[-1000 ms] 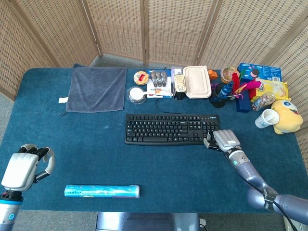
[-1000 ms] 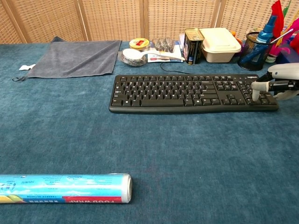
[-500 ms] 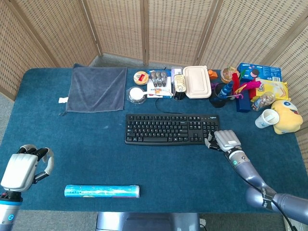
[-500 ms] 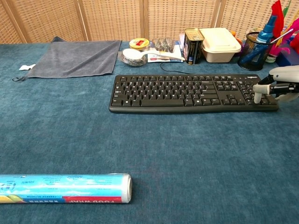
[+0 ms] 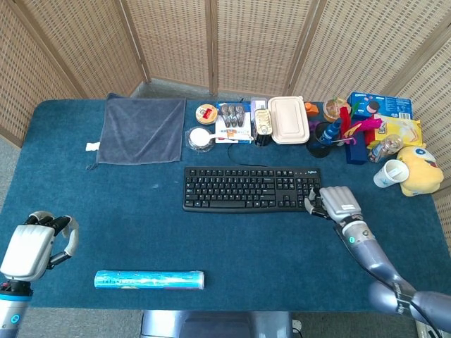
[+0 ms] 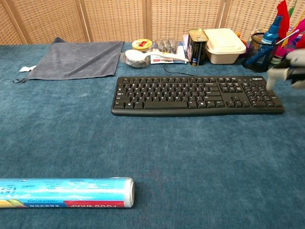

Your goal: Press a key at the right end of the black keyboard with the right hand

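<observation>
The black keyboard [image 5: 246, 189] lies across the middle of the blue table, and the chest view shows it whole [image 6: 190, 94]. My right hand [image 5: 338, 203] hovers palm down just off the keyboard's right end. In the chest view this hand [image 6: 291, 71] sits at the frame's right edge, raised above the keys, with one finger pointing down and touching nothing. My left hand [image 5: 32, 246] rests at the near left corner with loosely curled fingers and nothing in it.
A roll of food wrap [image 5: 149, 279] lies near the front edge. A grey towel [image 5: 143, 129] is at the back left. Behind the keyboard stand tins, a white lunch box [image 5: 288, 120], a pen holder [image 6: 257, 55], a paper cup [image 5: 390, 173] and a yellow plush [image 5: 421, 169].
My right hand has lifted its finger off the keys at the keyboard's right end and drawn back to the right. The left hand has not moved.
</observation>
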`<state>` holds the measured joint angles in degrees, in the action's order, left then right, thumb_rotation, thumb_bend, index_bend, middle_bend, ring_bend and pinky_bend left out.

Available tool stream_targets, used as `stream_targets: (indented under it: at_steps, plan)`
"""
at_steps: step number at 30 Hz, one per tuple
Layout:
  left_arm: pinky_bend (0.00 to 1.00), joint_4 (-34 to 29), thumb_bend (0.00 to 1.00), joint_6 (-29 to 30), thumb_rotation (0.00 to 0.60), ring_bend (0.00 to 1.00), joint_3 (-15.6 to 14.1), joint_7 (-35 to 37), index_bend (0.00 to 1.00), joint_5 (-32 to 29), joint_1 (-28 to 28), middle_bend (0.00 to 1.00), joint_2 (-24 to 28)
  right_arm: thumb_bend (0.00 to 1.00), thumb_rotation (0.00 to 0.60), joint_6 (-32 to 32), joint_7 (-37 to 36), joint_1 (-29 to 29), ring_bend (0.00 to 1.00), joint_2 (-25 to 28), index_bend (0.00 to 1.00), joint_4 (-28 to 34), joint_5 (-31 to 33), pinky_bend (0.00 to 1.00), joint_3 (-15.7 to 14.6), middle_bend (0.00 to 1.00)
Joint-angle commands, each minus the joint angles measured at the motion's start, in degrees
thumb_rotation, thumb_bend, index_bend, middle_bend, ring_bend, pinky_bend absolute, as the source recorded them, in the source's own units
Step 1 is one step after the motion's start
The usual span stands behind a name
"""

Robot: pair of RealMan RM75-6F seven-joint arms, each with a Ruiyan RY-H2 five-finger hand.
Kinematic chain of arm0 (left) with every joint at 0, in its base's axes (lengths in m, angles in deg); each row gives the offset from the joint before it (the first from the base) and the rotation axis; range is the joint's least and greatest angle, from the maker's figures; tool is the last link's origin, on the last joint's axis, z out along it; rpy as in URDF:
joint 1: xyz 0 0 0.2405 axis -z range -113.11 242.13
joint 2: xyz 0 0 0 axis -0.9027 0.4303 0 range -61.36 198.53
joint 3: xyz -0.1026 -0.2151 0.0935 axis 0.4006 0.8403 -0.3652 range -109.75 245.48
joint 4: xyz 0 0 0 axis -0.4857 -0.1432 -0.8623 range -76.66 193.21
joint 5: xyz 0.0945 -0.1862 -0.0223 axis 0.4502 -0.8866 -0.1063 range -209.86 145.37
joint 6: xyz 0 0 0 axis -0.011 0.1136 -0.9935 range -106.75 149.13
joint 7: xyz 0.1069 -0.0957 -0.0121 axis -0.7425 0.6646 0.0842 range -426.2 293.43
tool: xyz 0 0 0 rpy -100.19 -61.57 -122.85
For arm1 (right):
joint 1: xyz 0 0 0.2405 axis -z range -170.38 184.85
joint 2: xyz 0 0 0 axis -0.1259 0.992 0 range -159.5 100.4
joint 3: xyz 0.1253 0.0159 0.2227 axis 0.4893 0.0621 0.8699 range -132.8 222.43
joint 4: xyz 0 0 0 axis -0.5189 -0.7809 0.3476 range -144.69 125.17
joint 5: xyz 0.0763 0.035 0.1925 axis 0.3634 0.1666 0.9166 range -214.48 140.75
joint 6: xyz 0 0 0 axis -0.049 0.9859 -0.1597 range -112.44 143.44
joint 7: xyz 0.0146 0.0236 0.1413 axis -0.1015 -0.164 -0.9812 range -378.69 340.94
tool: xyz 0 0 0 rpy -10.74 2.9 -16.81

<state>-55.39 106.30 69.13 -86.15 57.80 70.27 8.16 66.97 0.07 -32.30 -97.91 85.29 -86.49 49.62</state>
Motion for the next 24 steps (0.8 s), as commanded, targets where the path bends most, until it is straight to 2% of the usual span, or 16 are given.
stream_targets:
  at_steps: [1,6,11,16,24]
  plan:
    - [0.30,0.2,0.46,0.4,0.000,0.53,-0.4,0.4,0.46,0.3,-0.4,0.58,-0.1,0.54,0.000,5.4,-3.6,3.7,0.96,5.2,0.33,6.7,-3.3,0.78,1.1,0.90]
    - [0.30,1.0,0.46,1.5,0.000,0.53,-1.6,1.7,0.46,0.7,-1.8,0.58,-0.1,0.53,0.000,12.6,-9.1,9.7,0.80,7.3,0.33,10.5,-10.7,0.67,-0.1,0.69]
    - [0.30,2.2,0.46,3.0,0.000,0.53,-2.7,3.6,0.46,0.8,-3.5,0.58,-0.1,0.52,0.000,21.4,-13.7,16.2,0.67,6.6,0.34,11.1,-19.3,0.62,-2.3,0.57]
    - [0.30,3.3,0.46,3.7,0.000,0.53,-3.4,5.0,0.46,0.9,-4.6,0.58,-0.7,0.52,0.000,27.9,-15.7,20.8,0.61,5.3,0.35,10.2,-25.2,0.57,-3.8,0.54]
    - [0.30,5.4,0.46,4.0,0.000,0.53,-4.1,6.8,0.46,1.4,-5.5,0.58,-1.8,0.51,0.000,32.2,-14.5,25.6,0.60,4.2,0.36,9.2,-27.4,0.57,-5.2,0.54]
